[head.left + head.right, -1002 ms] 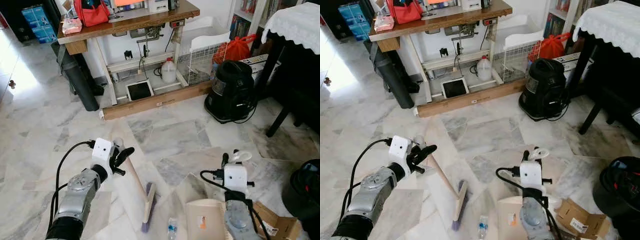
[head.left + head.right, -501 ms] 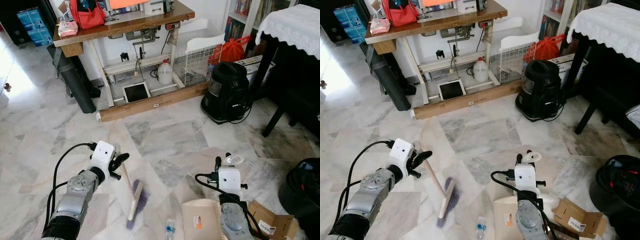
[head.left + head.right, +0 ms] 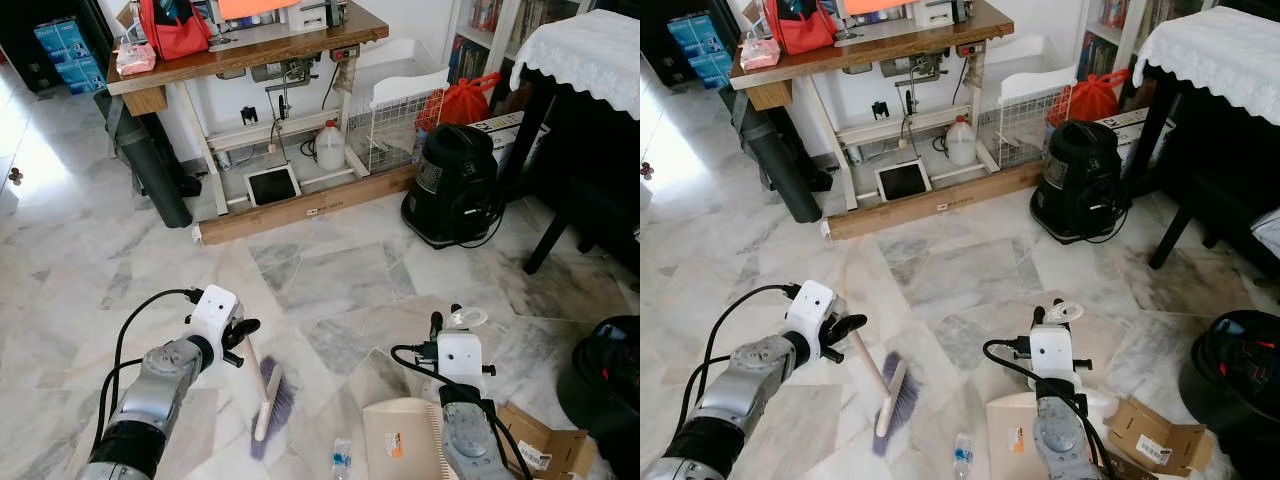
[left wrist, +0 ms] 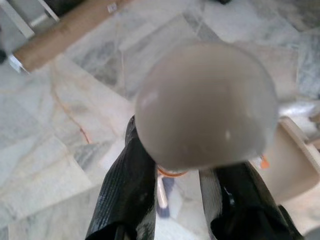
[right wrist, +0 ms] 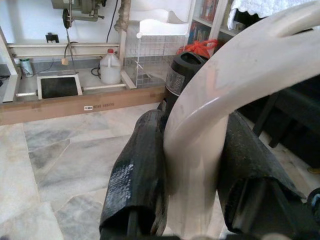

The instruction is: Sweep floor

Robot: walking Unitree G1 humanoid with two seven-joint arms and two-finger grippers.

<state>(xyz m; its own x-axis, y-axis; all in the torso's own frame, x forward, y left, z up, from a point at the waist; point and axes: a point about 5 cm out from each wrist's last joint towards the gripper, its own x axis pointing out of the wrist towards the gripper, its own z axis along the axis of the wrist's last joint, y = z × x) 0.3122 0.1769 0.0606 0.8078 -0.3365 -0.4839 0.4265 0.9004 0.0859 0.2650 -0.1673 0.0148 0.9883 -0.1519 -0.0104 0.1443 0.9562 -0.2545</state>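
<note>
**Both claws loaded: brush on the left, dustpan on the right**

Left claw [image 3: 240,335] is clamped tight on the top end of the brush [image 3: 262,395] handle. In the left wrist view the rounded handle tip sits between the two black fingers [image 4: 127,190], pinched on both sides. The wooden handle slopes down toward 5 o'clock from the claw, and the purple bristle head is down on the marble floor [image 3: 330,270], around 6 o'clock in the head views.

Right claw [image 3: 1050,325] is closed on the cream handle of the dustpan [image 3: 1015,430]; its wrist view shows the curved handle wedged between the fingers [image 5: 137,170]. The pan lies flat on the floor at about 5 o'clock, just right of the brush head.

A small plastic bottle [image 3: 962,450] lies on the floor between brush and pan, near both. An open cardboard box [image 3: 1150,435] is just right of the pan. Up at 12 o'clock is a wooden bench [image 3: 250,45], and a black vacuum cleaner [image 3: 455,185] is at 2 o'clock.
</note>
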